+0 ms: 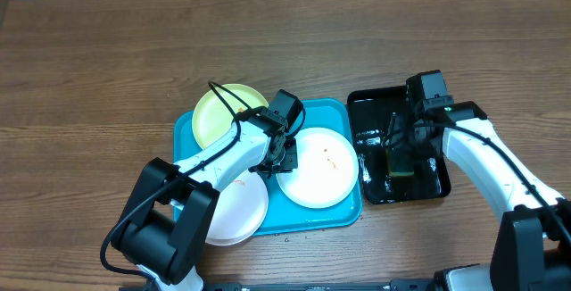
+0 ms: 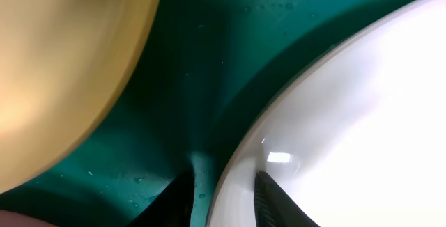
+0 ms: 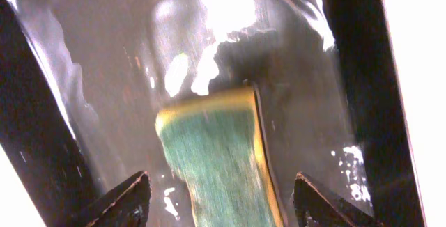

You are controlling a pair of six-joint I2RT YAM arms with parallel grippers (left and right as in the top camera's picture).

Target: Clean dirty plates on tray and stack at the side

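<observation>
On the turquoise tray (image 1: 287,218) lie three plates. The pale yellow-green plate (image 1: 223,114) is at the back left, and a white plate (image 1: 239,209) at the front left overhangs the rim. A second white plate (image 1: 321,170), with small orange smears, lies on the right. My left gripper (image 1: 282,155) stands at this plate's left rim. In the left wrist view its jaws (image 2: 223,179) straddle the rim (image 2: 237,164), with a sliver of tray showing beside one finger. My right gripper (image 3: 221,185) hangs open over a green-and-yellow sponge (image 3: 219,164), its fingers clear of both sides.
The sponge (image 1: 401,162) lies in a small glossy black tray (image 1: 368,103) holding water, just right of the turquoise tray. The wooden table (image 1: 107,68) stretches around both. The yellow-green plate (image 2: 63,67) lies close to the left of my left gripper.
</observation>
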